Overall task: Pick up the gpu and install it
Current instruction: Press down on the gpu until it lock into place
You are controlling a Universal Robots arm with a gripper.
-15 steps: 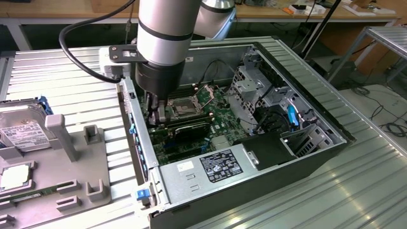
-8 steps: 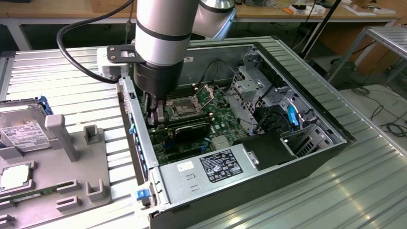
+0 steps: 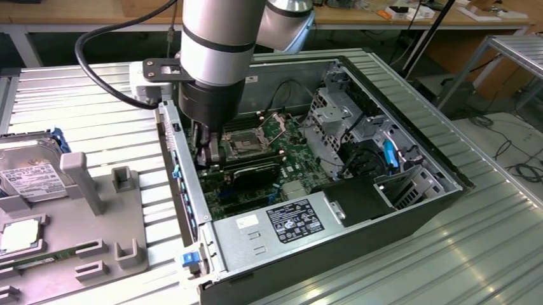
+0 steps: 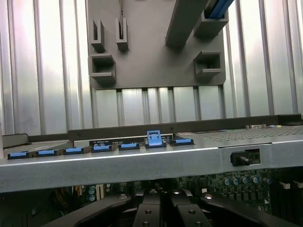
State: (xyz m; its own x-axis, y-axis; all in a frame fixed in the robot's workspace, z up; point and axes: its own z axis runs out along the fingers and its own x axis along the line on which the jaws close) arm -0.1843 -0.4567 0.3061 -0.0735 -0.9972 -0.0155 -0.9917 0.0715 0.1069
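Note:
The gpu [image 3: 252, 173] shows as a dark cooler block on a green card, standing across the motherboard inside the open computer case [image 3: 416, 203], just below the CPU socket [image 3: 241, 141]. My gripper [image 3: 203, 157] reaches down into the case at the card's end nearest the rear wall. In the wrist view the black fingers [image 4: 147, 210] of my gripper [image 4: 161, 213] lie close together, shut, with nothing visible between them. Their tips are hidden, so I cannot tell whether they touch the card.
The case's rear wall [image 4: 142, 163] with blue slot clips [image 4: 154, 139] stands right beside the gripper. A power supply [image 3: 288, 222] fills the case's near corner. On the exterior view's left, a grey fixture [image 3: 93, 210] carries a hard drive [image 3: 30, 175].

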